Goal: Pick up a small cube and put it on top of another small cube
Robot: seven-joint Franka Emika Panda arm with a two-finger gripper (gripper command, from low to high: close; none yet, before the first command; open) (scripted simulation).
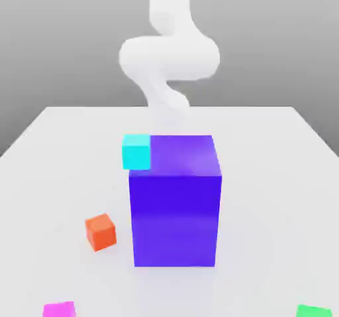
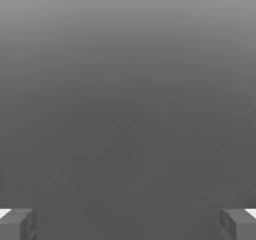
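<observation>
Exterior view record: my arm (image 1: 169, 57) rises white behind the big purple-blue block (image 1: 175, 200), which stands at the centre of the white table (image 1: 278, 177). The small magenta cube (image 1: 59, 309) lies at the table's near edge, at about 7 o'clock from the block and well apart from it. The small green cube (image 1: 312, 310) lies at the same near edge, at about 5 o'clock from the block, well apart from the magenta cube. A small orange cube (image 1: 100, 231) sits near the block at about 8 o'clock from its centre. A small cyan cube (image 1: 137, 151) appears beside the block's upper corner at about 11 o'clock; whether it touches the block I cannot tell.

Hand view record: my gripper (image 2: 128, 225) is spread wide, one grey fingertip (image 2: 17, 224) at each lower corner, with nothing held between them. Plain grey background lies ahead of the fingers. Both task cubes sit on the table, clear of my fingers and untouched.
</observation>
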